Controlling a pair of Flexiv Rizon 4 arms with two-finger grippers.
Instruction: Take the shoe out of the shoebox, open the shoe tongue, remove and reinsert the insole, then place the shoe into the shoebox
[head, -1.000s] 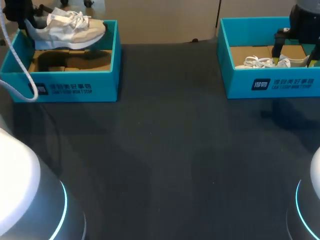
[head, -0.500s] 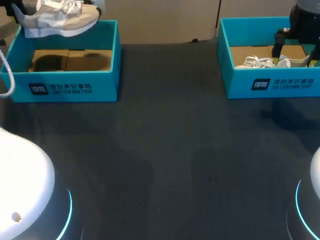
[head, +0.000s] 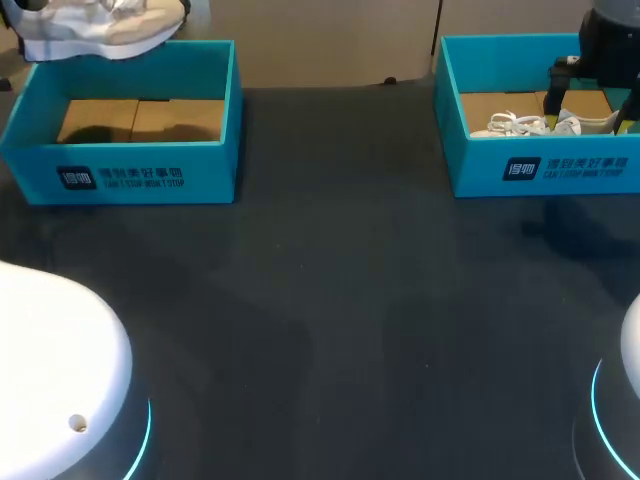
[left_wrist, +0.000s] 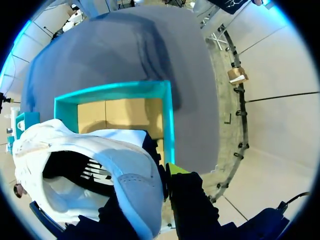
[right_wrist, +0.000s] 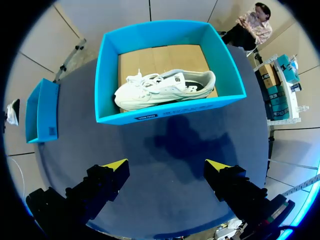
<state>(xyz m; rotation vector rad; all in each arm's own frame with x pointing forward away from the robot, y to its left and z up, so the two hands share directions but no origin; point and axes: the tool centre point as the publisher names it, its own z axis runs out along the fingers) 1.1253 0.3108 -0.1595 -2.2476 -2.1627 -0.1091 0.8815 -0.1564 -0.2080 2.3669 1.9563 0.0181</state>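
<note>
My left gripper is clamped on the heel of the white-and-beige mesh sneaker, above the open teal cardboard shoebox. I judge it light with a soft upper, heel stiffest. My right gripper is spread, empty.

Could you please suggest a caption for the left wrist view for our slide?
Left gripper holds a white shoe by the heel above the open blue shoebox.

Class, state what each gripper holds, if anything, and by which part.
The left gripper holds the white shoe by the rim of its heel. The right gripper holds nothing; its jaws stand open.
</note>
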